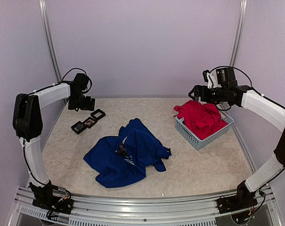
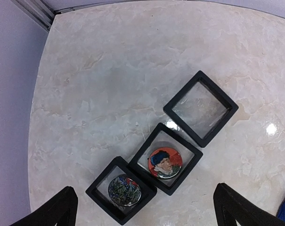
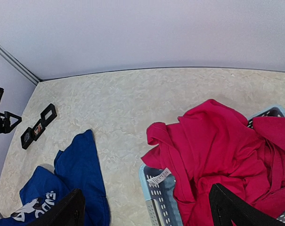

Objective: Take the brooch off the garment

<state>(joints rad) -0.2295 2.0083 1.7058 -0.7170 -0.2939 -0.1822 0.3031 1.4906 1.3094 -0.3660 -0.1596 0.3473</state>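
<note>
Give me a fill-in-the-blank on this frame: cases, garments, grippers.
1. Of the three black cases, ___ hold a brooch.
2. The red garment lies in the ___.
3. The T-shirt is ___ in colour.
4. The left gripper and the right gripper both stand ___.
Missing words: two; basket; blue; open.
</note>
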